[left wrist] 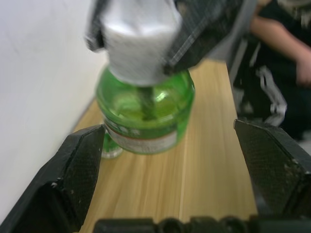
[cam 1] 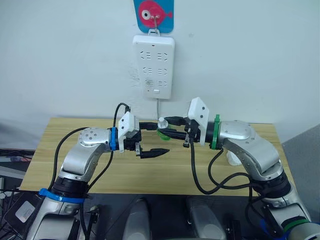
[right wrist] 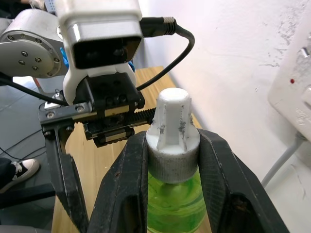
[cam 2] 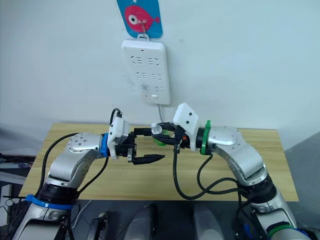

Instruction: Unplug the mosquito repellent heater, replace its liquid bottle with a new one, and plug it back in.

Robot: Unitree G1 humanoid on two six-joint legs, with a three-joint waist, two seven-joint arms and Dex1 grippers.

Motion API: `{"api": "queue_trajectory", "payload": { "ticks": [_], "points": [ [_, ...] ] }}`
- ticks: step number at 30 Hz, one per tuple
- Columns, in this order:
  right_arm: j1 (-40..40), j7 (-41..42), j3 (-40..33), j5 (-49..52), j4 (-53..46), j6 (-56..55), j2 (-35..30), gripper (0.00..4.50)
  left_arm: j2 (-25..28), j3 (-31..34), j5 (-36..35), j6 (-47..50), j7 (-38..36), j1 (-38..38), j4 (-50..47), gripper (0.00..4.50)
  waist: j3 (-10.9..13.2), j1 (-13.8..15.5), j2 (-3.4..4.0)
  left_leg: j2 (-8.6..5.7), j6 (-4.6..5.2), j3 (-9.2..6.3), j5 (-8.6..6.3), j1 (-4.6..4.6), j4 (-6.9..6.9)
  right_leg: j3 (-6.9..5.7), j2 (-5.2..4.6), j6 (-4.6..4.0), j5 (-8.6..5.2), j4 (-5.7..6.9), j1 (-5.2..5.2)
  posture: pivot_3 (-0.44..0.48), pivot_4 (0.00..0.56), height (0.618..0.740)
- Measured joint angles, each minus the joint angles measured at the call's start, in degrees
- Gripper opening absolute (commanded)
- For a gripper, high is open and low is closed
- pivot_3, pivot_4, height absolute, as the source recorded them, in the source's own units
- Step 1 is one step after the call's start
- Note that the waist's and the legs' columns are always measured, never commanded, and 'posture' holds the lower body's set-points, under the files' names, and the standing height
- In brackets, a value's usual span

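A green liquid bottle (left wrist: 146, 109) with a white cap (right wrist: 172, 128) hangs above the wooden table (cam 1: 65, 150), near the wall. My right gripper (right wrist: 172, 145) is shut on that cap, one finger on each side. My left gripper (cam 1: 154, 138) faces it from the left, open. Its two black fingers (left wrist: 80, 165) stand wide apart with the bottle's body just ahead of the gap and not touching them. A small white rounded piece, the mosquito repellent heater (cam 1: 233, 159), peeks out under my right forearm and is mostly hidden.
A white multi-socket power strip (cam 1: 154, 65) hangs on the wall above the table, its cord running down behind the bottle. A smaller green item (left wrist: 111, 145) stands on the table by the wall. A person (left wrist: 284, 39) sits beyond the table's right end.
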Motion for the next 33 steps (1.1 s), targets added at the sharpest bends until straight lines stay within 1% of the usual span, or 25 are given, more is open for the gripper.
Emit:
{"api": "queue_trajectory", "payload": {
  "ticks": [5, 6, 8, 13, 14, 19, 21, 25, 27, 28, 30, 32, 33],
  "points": [
    [0.3, 0.0, -0.4, 0.6, -0.1, 0.1, 0.0, 1.05, -0.7, 0.1, -1.5, 4.0, 2.2, -0.6, -1.6, 4.47, 0.0, -0.1, 0.0, -0.01, 0.01, -0.02, -0.01, 0.02, 0.36, 0.0, 0.02, 0.0, 0.0, 0.4, -0.01, -0.092, 0.177, 0.729],
    [0.3, 0.0, -0.4, 0.7, -0.1, 0.1, 0.1, 1.05, -1.0, 0.1, -1.5, 4.2, 2.3, -0.7, -1.9, 4.18, 0.0, -0.1, 0.0, -0.02, 0.01, -0.03, -0.01, 0.02, 0.47, 0.02, 0.02, 0.0, 0.0, 0.51, -0.01, -0.092, 0.177, 0.729],
    [0.3, 0.0, -0.4, 1.1, -0.2, 0.1, 0.1, 1.05, -1.3, 0.1, -1.5, 4.3, 2.4, -0.7, -2.0, 3.9, 0.0, -0.1, 0.0, -0.03, 0.04, -0.02, -0.02, 0.04, 0.6, 0.03, 0.02, 0.0, 0.0, 0.63, 0.0, -0.093, 0.177, 0.729],
    [0.3, 0.2, -0.4, 1.4, -0.7, 0.2, 0.1, 1.05, -2.4, 0.1, -1.3, 4.1, 3.4, -1.1, -1.5, 2.42, -0.1, -0.2, -0.02, -0.04, 0.06, -0.05, 0.0, 0.07, 0.66, 0.03, 0.04, 0.0, 0.01, 0.74, 0.01, -0.094, 0.177, 0.729],
    [0.3, 0.2, -0.6, 1.6, -0.7, 0.4, 0.1, 1.05, -2.7, 0.0, -1.3, 4.0, 3.4, -1.1, -1.5, 2.28, -0.1, -0.2, -0.03, -0.04, 0.06, -0.04, 0.01, 0.07, 0.66, 0.03, 0.04, 0.0, 0.02, 0.74, 0.01, -0.094, 0.177, 0.729],
    [0.3, 1.0, -0.9, 2.6, -0.6, 0.7, -0.3, 1.05, -2.6, -0.1, -1.1, 3.7, 3.0, -1.1, -1.7, 2.28, -0.1, -0.2, -0.05, -0.03, 0.06, -0.07, 0.0, 0.06, 0.62, 0.0, 0.04, 0.0, 0.02, 0.74, 0.01, -0.101, 0.187, 0.729],
    [-0.4, 5.4, -0.9, 3.6, 0.6, -1.1, -1.9, 1.05, -1.6, -0.8, -0.8, 2.4, 1.2, -1.1, -2.3, 2.28, -0.1, -0.2, -0.05, -0.05, 0.06, -0.05, 0.0, 0.07, 0.61, 0.02, 0.04, 0.0, 0.02, 0.71, 0.01, -0.106, 0.189, 0.729],
    [-6.7, 19.3, 1.7, 3.7, 10.2, -8.2, -3.7, 1.05, 1.5, -2.0, 1.8, -3.2, -3.2, -1.4, -2.6, 2.28, -0.1, -0.5, -0.05, -0.03, 0.07, -0.02, 0.0, 0.15, 0.64, 0.02, 0.07, -0.02, 0.03, 0.74, 0.03, -0.096, 0.185, 0.729],
    [-9.8, 24.5, 2.7, 3.6, 13.9, -10.1, -4.3, 1.05, 2.1, -2.5, 2.8, -5.1, -4.5, -2.1, -2.5, 2.28, -0.1, -0.5, -0.05, -0.02, 0.08, -0.03, 0.01, 0.15, 0.64, 0.0, 0.07, -0.04, 0.04, 0.76, 0.02, -0.093, 0.185, 0.729],
    [-11.1, 26.7, 3.1, 3.5, 15.2, -11.2, -4.8, 1.05, 2.1, -2.9, 3.0, -5.6, -4.9, -2.5, -2.5, 2.28, -0.1, -0.4, -0.05, -0.02, 0.08, -0.05, 0.01, 0.14, 0.64, -0.01, 0.07, -0.04, 0.04, 0.76, 0.03, -0.093, 0.185, 0.729],
    [-11.4, 28.5, 3.3, 3.3, 15.8, -12.6, -5.3, 1.05, 2.1, -3.4, 3.1, -6.1, -5.4, -2.8, -2.5, 2.28, -0.1, -0.4, -0.08, -0.02, 0.08, -0.07, 0.0, 0.11, 0.63, -0.04, 0.06, -0.04, 0.04, 0.72, 0.03, -0.093, 0.185, 0.729],
    [-10.6, 28.5, 3.1, 3.2, 15.8, -13.2, -5.5, 1.83, 1.9, -3.8, 3.6, -6.4, -5.2, -2.9, -2.5, 2.28, -0.1, -0.3, -0.08, -0.02, 0.07, -0.09, 0.0, 0.06, 0.62, -0.06, 0.04, -0.04, 0.04, 0.69, 0.01, -0.111, 0.184, 0.729],
    [-10.0, 28.2, 2.9, 3.2, 15.6, -13.2, -5.8, 2.07, 1.8, -3.8, 4.3, -6.5, -4.7, -2.9, -2.3, 2.28, -0.1, -0.3, -0.08, -0.03, 0.07, -0.08, 0.0, 0.05, 0.62, -0.05, 0.03, -0.04, 0.04, 0.68, 0.01, -0.118, 0.185, 0.729]
  ]
}}
